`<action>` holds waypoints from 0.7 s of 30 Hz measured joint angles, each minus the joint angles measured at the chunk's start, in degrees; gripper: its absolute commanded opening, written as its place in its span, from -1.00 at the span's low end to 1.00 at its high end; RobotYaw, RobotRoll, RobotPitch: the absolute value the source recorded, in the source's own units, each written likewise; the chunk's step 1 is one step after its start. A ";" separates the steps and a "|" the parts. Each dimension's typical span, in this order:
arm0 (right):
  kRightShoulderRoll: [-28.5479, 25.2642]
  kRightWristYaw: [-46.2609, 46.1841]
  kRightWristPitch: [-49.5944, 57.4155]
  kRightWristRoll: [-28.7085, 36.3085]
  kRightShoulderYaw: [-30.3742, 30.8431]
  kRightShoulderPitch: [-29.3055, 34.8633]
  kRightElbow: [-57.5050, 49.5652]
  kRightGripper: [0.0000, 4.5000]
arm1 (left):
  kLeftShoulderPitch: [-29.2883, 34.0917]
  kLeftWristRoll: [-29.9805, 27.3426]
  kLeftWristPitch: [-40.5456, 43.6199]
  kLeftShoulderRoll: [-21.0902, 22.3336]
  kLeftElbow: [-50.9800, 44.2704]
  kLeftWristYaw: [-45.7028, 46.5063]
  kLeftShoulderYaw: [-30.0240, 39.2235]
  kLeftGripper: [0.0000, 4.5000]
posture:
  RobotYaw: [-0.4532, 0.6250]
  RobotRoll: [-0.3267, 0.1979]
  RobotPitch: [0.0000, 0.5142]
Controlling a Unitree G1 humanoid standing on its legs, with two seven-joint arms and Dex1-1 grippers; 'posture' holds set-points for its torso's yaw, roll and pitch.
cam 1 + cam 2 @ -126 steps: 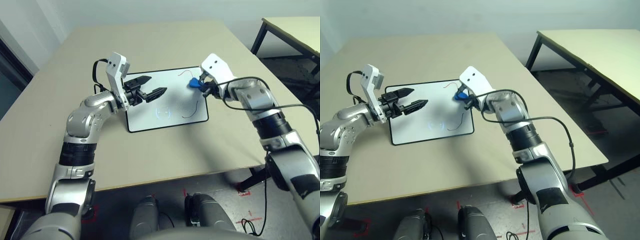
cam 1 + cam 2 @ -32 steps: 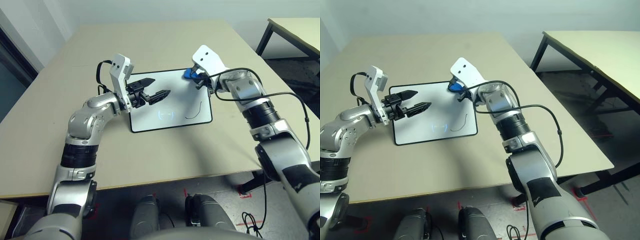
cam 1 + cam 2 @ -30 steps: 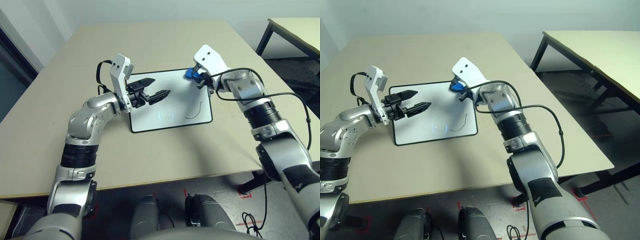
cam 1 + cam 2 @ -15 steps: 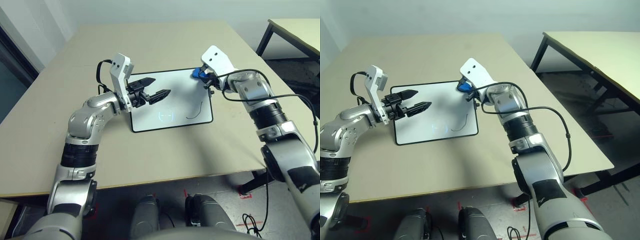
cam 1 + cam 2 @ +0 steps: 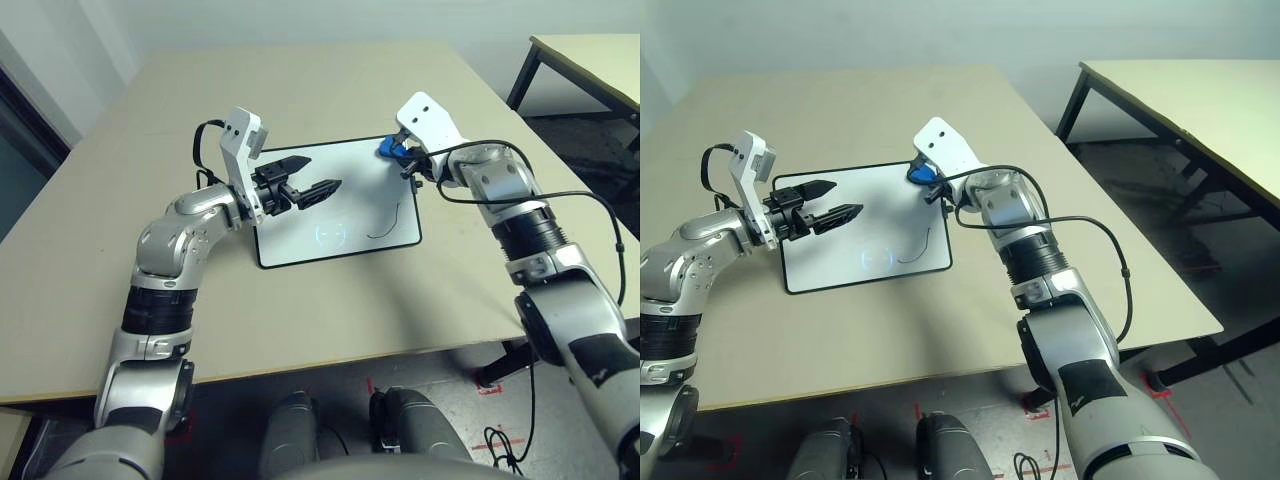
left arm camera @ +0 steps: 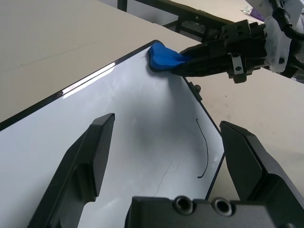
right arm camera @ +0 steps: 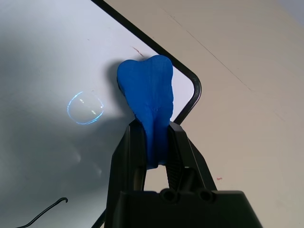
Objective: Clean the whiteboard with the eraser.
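The whiteboard [image 5: 335,203] lies at a slant near the middle of the tabletop [image 5: 300,310], a little toward the far edge. No brand, label or readable writing shows on the whiteboard, the eraser or the arms. The marks on the whiteboard are one curved dark pen line [image 5: 385,222] near its right edge, a short faint red one beside the eraser and, in the left wrist view, a fainter thin stroke [image 6: 166,174] beside that line.

The right gripper [image 7: 151,142] pinches the blue eraser [image 7: 148,102] between its two black fingers, squeezing its soft body narrow where they hold it. The eraser's broad end is pressed on the whiteboard just inside its far right corner [image 7: 192,90]. The right wrist view shows this squeeze and the rounded black frame of that corner closely, plus a round reflection of light [image 7: 85,108] on the white surface. The head views place the eraser [image 5: 388,149] at the far right corner of the whiteboard.

The left gripper [image 5: 310,177] has its fingers spread apart, holding nothing, above the left part of the whiteboard near its far edge. From the left wrist view the eraser [image 6: 164,57] and the right gripper's fingers [image 6: 213,52] appear across the whiteboard, between its own spread fingers.
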 measured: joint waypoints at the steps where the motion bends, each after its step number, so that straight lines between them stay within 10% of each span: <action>1: 0.11 0.02 -0.05 -0.03 0.00 -0.09 0.13 -0.75 | 0.00 0.00 0.00 0.00 0.00 0.03 0.00 1.00 | -0.13 0.25 -0.79; 21: 2.51 2.20 -0.54 -1.27 0.50 -1.98 1.96 -0.75 | 0.38 -0.06 0.00 0.01 -0.40 0.98 0.10 1.00 | -0.13 0.25 -0.77</action>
